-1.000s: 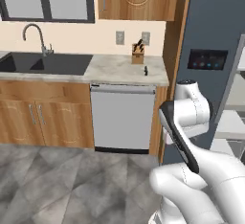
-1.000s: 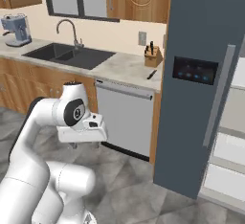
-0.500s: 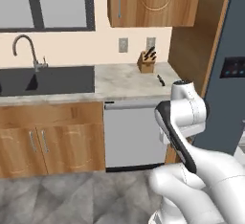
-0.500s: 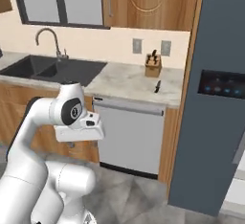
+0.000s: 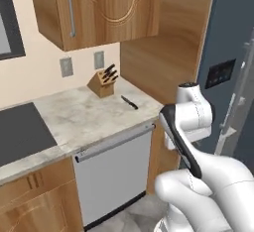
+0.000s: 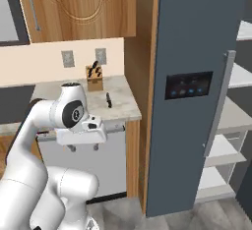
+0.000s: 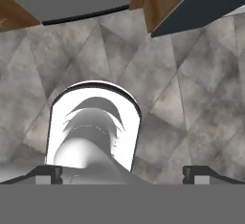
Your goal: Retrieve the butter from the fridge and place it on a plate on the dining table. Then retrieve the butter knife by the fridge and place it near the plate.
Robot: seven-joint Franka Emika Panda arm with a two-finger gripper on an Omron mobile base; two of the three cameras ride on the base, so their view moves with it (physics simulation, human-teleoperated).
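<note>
Fingers set wide apart and holding nothing, the gripper point(image 6: 82, 148) hangs folded low before the dishwasher point(image 6: 106, 167), the butter knife point(image 6: 108, 100) lying on the counter point(image 5: 89, 117) above and beyond it, near the knife block point(image 6: 94, 77), the fridge point(image 6: 197, 76) to its right.

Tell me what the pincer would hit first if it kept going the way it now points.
The pincer points straight down. Going on, it would probably meet the robot's own white base, which lies right between the fingertips in the hand view, with grey tiled floor around it.

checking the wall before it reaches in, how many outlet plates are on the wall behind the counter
2: one grey rectangular outlet plate left of the wooden knife block, and a second grey outlet plate just above the block. Others may lie outside these views.
</note>
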